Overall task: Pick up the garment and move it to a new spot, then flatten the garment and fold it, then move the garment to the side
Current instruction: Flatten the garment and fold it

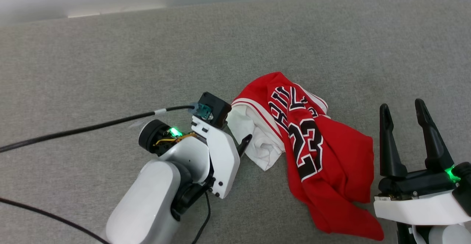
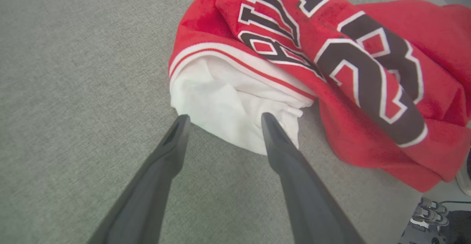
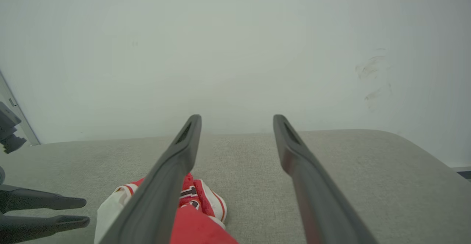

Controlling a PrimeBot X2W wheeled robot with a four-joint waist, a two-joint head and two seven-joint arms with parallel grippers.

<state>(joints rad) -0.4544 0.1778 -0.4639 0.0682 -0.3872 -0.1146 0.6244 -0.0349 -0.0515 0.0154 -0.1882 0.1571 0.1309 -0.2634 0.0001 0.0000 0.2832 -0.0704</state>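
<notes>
Now the left gripper (image 2: 224, 117), spread and empty, sits at the white edge of the garment (image 1: 327, 152), crumpled on the grey cushion (image 1: 147, 52); closing here may catch, seemingly, one thin layer that slips. The right gripper (image 1: 402, 104) waits beside, likewise spread.

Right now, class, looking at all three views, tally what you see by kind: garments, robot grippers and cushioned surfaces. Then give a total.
Garment: 1 (the garment, red and white, crumpled)
Grippers: 2 (left gripper and right gripper, fingers apart on both)
Cushioned surface: 1 (grey cushion under the garment)
Total: 4
</notes>
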